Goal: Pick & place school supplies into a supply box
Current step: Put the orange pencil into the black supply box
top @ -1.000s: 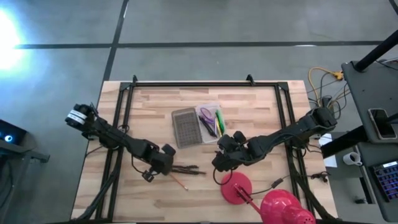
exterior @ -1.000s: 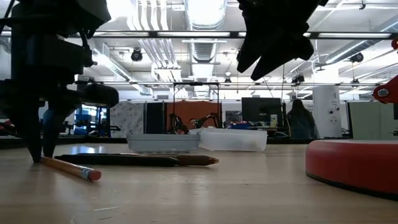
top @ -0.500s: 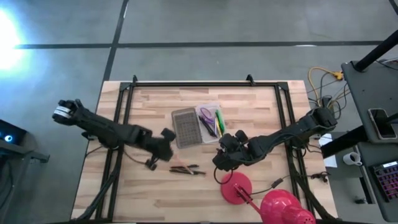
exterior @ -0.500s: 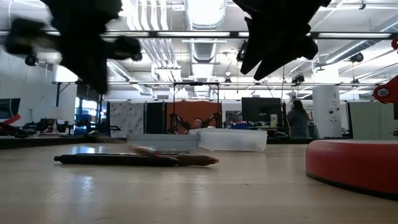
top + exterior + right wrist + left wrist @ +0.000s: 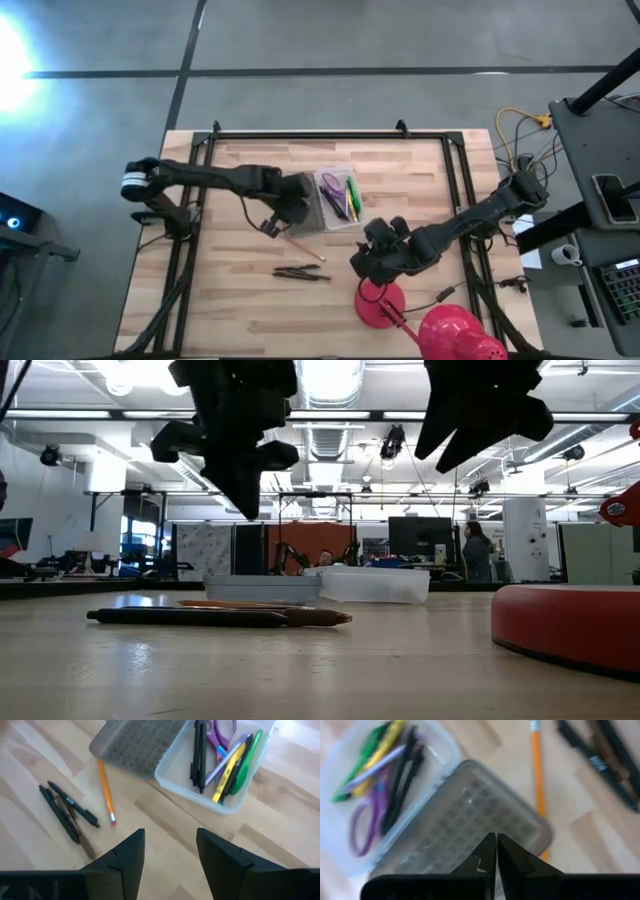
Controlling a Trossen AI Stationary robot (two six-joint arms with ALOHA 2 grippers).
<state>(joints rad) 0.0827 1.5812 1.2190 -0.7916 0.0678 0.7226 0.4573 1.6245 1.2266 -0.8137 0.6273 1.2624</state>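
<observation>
The left gripper [image 5: 292,198] hangs above the table over the near end of the grey grid-textured lid [image 5: 297,205]. In the left wrist view its two dark fingers [image 5: 487,854] meet tip to tip with nothing between them.

The lid lies flat beside the clear rectangular plastic supply box [image 5: 343,197], along one of its long sides. The box sits open near the middle of the light wooden table [image 5: 240,300]. Inside it lie small purple-handled scissors [image 5: 223,731], two black pens [image 5: 198,751], a yellow marker [image 5: 229,768], a green marker [image 5: 245,759] and a pale lilac pen [image 5: 227,757], all roughly parallel to the long walls.

An orange pencil with a pink eraser [image 5: 106,791] lies on the table; one end reaches the lid's edge and may run slightly under it, though the wrist view is too blurred to confirm this. Nearer the table's front edge, a thin black pen [image 5: 73,804], a second black pen [image 5: 59,815] and a brown pencil-like stick [image 5: 76,828] lie side by side in a loose bundle, well apart from the box. One black pen carries a small pale marking on its barrel; it cannot be read.

The right gripper [image 5: 366,262] hovers between the box and the red round-based lamp [image 5: 382,303], its fingers [image 5: 218,855] spread apart and empty. No brand or label is legible.
</observation>
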